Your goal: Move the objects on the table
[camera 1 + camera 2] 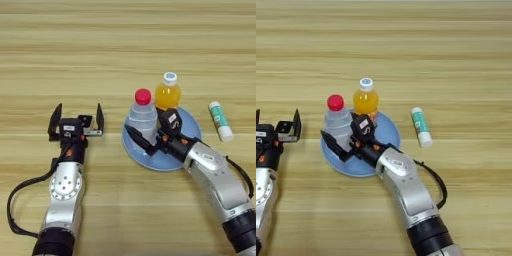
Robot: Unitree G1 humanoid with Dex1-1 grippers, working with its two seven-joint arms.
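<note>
A clear water bottle with a red cap stands upright on the left part of a round blue plate. Behind it, at the plate's far edge, stands a smaller orange-drink bottle with a white cap. My right gripper reaches in from the lower right and is open wide, one finger passing in front of the water bottle's base and the other at its right side. Left of the plate, over the bare table, my left gripper is open and holds nothing.
A white tube with a green label lies on the wood to the right of the plate. A black cable loops beside each forearm near the front edge.
</note>
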